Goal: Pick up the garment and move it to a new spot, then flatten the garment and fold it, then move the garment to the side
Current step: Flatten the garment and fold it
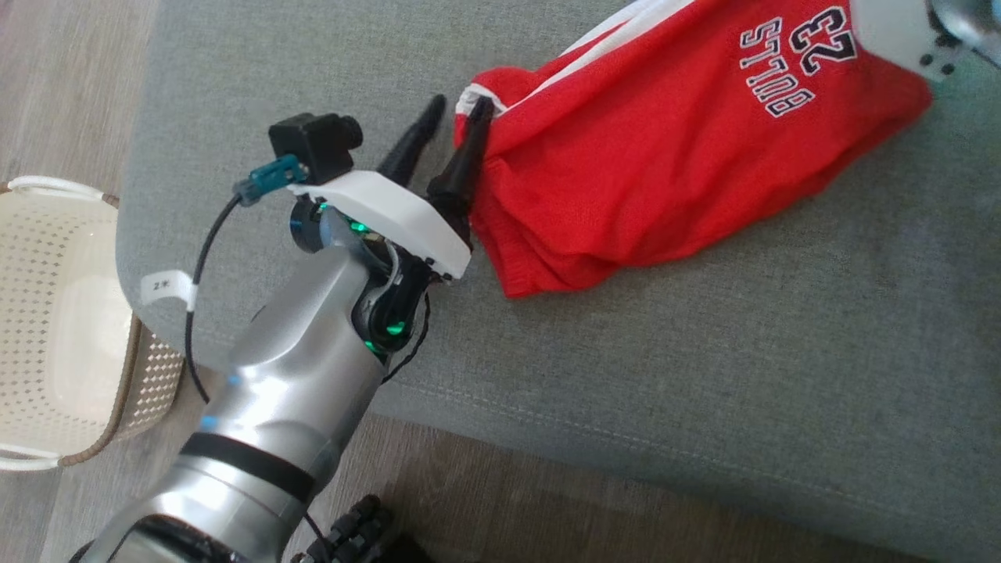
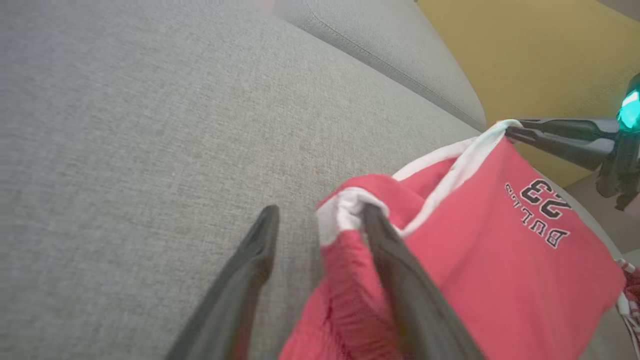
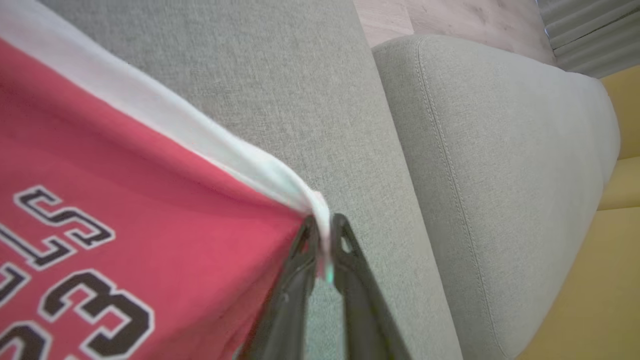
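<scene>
The garment, a pair of bright red shorts with white trim and a "BULLS 23" print, hangs stretched and rumpled over the grey sofa seat. My left gripper is at its left corner and stands open. In the left wrist view, the white-edged corner of the garment lies between the fingers of my left gripper and clings to the right finger. My right gripper is shut on the white edge of the garment at the far corner. The left wrist view also catches my right gripper there.
A cream perforated basket stands on the wooden floor left of the sofa. The sofa's front edge runs below my left arm. A padded armrest rises beyond the right gripper, with yellow upholstery behind it.
</scene>
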Robot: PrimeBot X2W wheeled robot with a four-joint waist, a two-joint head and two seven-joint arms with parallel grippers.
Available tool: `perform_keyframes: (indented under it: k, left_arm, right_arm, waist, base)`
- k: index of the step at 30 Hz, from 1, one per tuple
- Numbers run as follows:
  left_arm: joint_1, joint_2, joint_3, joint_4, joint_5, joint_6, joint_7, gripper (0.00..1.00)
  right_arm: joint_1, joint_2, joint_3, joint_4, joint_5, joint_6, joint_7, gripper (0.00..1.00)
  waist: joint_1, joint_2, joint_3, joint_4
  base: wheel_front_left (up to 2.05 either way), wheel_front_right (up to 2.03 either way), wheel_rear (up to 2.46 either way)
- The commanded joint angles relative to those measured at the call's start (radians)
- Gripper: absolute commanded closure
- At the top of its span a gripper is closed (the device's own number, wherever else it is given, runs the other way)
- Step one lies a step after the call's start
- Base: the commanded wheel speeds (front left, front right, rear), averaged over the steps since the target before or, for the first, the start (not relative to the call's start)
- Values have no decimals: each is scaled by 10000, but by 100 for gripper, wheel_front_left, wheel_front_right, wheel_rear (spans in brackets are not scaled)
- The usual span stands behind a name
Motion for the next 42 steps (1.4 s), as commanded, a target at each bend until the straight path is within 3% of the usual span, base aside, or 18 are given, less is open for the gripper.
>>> perform_keyframes:
  k: [1,6,12,22,27,32,37,42]
  left_arm:
    - [-287,233,467,-191,173,-61,-120,0]
    - [-153,221,981,-213,509,-30,-121,0]
    - [416,293,2342,-888,1544,267,-121,0]
    - [2795,277,5564,-3604,3774,736,-121,0]
    - [4080,205,6395,-4596,4327,781,-122,0]
    - [5294,184,6744,-5387,4531,857,-122,0]
    - [6368,182,6604,-6003,4591,1026,-122,0]
    - [7233,181,6453,-6513,5068,1267,-122,0]
  right_arm:
    - [-189,89,-144,111,177,-6,-95,0]
    - [-88,228,-144,550,527,-6,-215,0]
    - [203,520,-194,1338,1299,-6,-870,0]
    - [2046,1599,-1879,2817,1822,-6,-3701,0]
    - [3164,1998,-2875,3063,1831,-6,-4646,0]
    - [4473,2388,-4365,2461,1641,-6,-4928,0]
    - [6487,2517,-6593,584,160,-6,-4939,0]
    - [9092,3238,-8626,-1141,-1285,-6,-4940,0]
  waist:
    - [-1,0,-11,-12]
    - [-1,0,-172,-88]
    - [-1,0,-720,-367]
    - [-1,0,-2429,-1263]
    - [-1,0,-3158,-1664]
    - [-1,0,-3714,-2025]
    - [-1,0,-4107,-2285]
    - [-1,0,-4469,-2478]
  base:
    - [0,0,0]
    - [0,0,0]
    - [0,0,0]
    - [0,0,0]
    - [0,0,0]
    - [0,0,0]
    - [0,0,0]
    - [0,0,0]
